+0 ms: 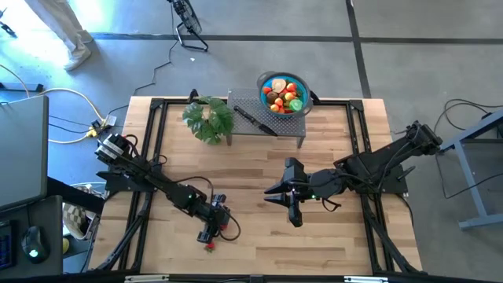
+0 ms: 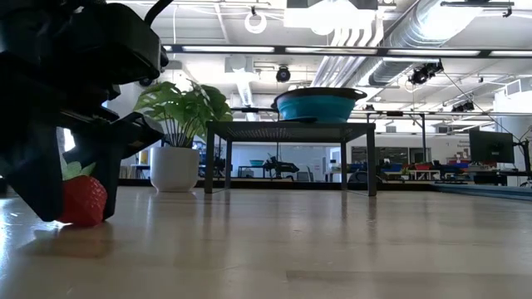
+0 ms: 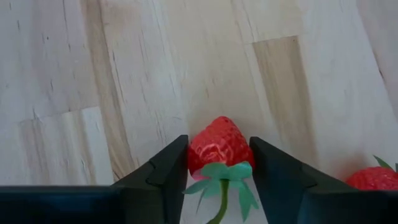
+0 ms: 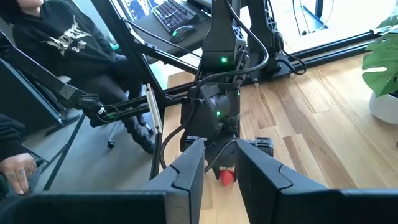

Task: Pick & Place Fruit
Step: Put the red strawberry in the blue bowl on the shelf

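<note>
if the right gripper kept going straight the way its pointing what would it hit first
Probably the left gripper. The right wrist view looks between the right gripper's parted fingers straight at it, with a red strawberry under it on the table. Nothing else shows between them, though depth is hard to judge.

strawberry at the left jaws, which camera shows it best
The left wrist view: the strawberry fills the middle between the left gripper fingers, leaf cap visible. The low view shows it on the table, partly behind the gripper. The high view and right wrist view show only a red speck.
</note>
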`<control>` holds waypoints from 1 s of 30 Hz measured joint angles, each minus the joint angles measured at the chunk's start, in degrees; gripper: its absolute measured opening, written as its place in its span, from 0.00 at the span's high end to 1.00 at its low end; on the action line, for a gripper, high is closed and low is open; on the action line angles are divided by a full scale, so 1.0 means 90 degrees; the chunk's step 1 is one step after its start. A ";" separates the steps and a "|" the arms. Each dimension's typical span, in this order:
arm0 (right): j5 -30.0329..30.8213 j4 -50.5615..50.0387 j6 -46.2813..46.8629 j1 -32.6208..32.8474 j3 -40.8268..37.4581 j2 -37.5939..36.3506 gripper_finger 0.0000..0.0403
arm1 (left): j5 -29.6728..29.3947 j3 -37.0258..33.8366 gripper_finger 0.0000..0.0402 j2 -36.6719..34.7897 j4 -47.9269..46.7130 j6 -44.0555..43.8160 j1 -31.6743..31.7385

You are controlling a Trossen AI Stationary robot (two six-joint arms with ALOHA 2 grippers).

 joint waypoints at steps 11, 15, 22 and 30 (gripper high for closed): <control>0.0000 0.0000 0.0000 0.0001 0.0000 0.0000 0.80 | 0.0022 0.0000 0.63 0.0000 0.0002 -0.0087 0.0000; -0.0015 0.0002 0.0000 0.0001 0.0000 0.0000 0.80 | 0.0025 0.0000 0.63 -0.0005 0.0010 -0.0391 0.0000; -0.0219 0.0017 0.0281 0.0000 0.0000 0.0000 0.80 | 0.0021 0.0000 0.63 -0.0012 0.0019 -0.0923 0.0002; -0.0838 0.0019 0.0653 0.0087 0.0000 0.0000 0.80 | -0.0136 -0.0015 0.63 -0.0244 -0.0050 -0.1189 0.0063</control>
